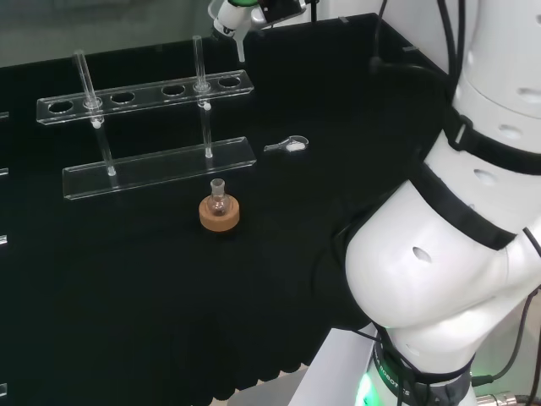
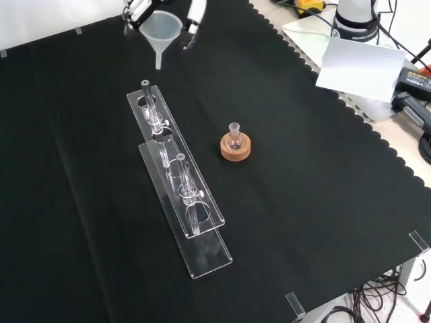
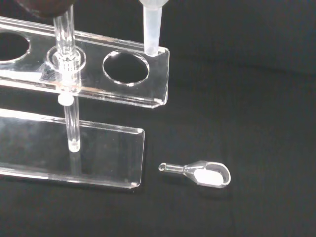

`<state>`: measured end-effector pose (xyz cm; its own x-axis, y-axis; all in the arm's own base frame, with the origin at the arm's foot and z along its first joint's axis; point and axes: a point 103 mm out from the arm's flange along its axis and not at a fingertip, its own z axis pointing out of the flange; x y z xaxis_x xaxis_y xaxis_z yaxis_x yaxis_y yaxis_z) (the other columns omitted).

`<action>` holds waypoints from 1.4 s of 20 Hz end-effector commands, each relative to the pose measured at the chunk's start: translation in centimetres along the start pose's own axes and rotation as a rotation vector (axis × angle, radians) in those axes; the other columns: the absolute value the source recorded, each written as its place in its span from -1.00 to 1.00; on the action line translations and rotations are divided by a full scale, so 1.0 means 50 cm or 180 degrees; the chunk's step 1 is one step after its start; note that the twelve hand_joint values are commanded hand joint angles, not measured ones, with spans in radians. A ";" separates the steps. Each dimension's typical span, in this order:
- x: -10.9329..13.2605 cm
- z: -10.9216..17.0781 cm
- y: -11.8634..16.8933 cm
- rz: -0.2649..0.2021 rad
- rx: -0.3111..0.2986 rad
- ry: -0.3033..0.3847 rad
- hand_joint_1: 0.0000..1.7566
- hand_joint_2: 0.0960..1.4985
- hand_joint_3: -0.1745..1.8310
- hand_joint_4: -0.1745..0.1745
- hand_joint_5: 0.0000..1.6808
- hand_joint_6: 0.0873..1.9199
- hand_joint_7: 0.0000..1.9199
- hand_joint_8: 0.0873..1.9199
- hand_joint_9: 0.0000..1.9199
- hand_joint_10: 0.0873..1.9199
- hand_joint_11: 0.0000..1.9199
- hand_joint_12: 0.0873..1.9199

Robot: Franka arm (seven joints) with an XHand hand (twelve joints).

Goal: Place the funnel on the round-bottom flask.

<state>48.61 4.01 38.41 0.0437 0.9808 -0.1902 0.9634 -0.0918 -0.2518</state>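
In the head view we see the bench spread with a black cloth (image 1: 127, 296) that runs across nearly the whole frame, with a pale wall band along the top left edge. The arm's big white links (image 1: 439, 254) stand at the right. At the top centre the hand (image 1: 230, 17) hangs above the far end of a clear test-tube rack (image 1: 152, 135), which lies across the upper left with two tubes upright in it. The funnel's stem (image 1: 241, 44) points down from the hand. The round-bottom flask (image 1: 219, 200) sits upright in a cork ring (image 1: 219, 214) near the middle of the frame, and a small clear scoop (image 1: 287, 145) holding something white lies on the cloth to its upper right. In the front view we look down on the same cloth, whose scalloped edge runs down the right side; beyond it at the upper right lie a pale bench top, a white sheet (image 2: 360, 67) and cables. The hand (image 2: 138, 10) enters at the top left, its fingers curled around the rim of the translucent funnel (image 2: 161, 30), whose stem points down, in the air above the rack's top end. The flask on its ring stands at centre, well apart from the funnel. In the wrist view we see the funnel stem's tip over the corner of the rack's top plate, beside an empty hole, with the scoop lying on the cloth below.
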 end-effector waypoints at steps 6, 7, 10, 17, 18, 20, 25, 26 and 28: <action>0.020 0.033 -0.145 0.0050 0.0016 0.0206 0.01 0.46 -1.00 0.06 -0.08 -0.46 -0.40 -0.36 -0.08 -0.59 -0.41 0.34; 0.024 0.039 -0.155 0.0046 0.0023 0.0220 0.01 0.46 -1.00 0.06 -0.08 -0.46 -0.40 -0.36 -0.08 -0.59 -0.41 0.34; 0.043 0.062 -0.184 0.0014 0.0057 0.0266 0.01 0.46 -1.00 0.06 -0.08 -0.46 -0.40 -0.36 -0.08 -0.59 -0.41 0.34; 0.106 0.119 -0.222 -0.0110 0.0157 0.0297 0.01 0.46 -1.00 0.05 -0.08 -0.45 -0.40 -0.36 -0.08 -0.59 -0.41 0.34; 0.115 0.129 -0.224 -0.0124 0.0174 0.0299 0.01 0.46 -1.00 0.05 -0.08 -0.45 -0.40 -0.36 -0.08 -0.59 -0.41 0.34; 0.134 0.146 -0.228 -0.0146 0.0172 0.0306 0.01 0.46 -1.00 0.05 -0.08 -0.45 -0.40 -0.36 -0.08 -0.59 -0.41 0.34; 0.180 0.188 -0.223 -0.0234 0.0224 0.0281 0.01 0.46 -1.00 0.03 -0.10 -0.45 -0.41 -0.36 -0.09 -0.60 -0.43 0.34; 0.185 0.196 -0.220 -0.0245 0.0244 0.0274 0.01 0.46 -1.00 0.03 -0.10 -0.45 -0.41 -0.36 -0.09 -0.60 -0.43 0.34; 0.191 0.209 -0.215 -0.0254 0.0264 0.0256 0.01 0.46 -1.00 0.02 -0.11 -0.45 -0.41 -0.36 -0.10 -0.60 -0.43 0.34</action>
<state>36.08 11.25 31.50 0.0095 0.9961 -0.0879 0.9470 -0.0372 -0.3192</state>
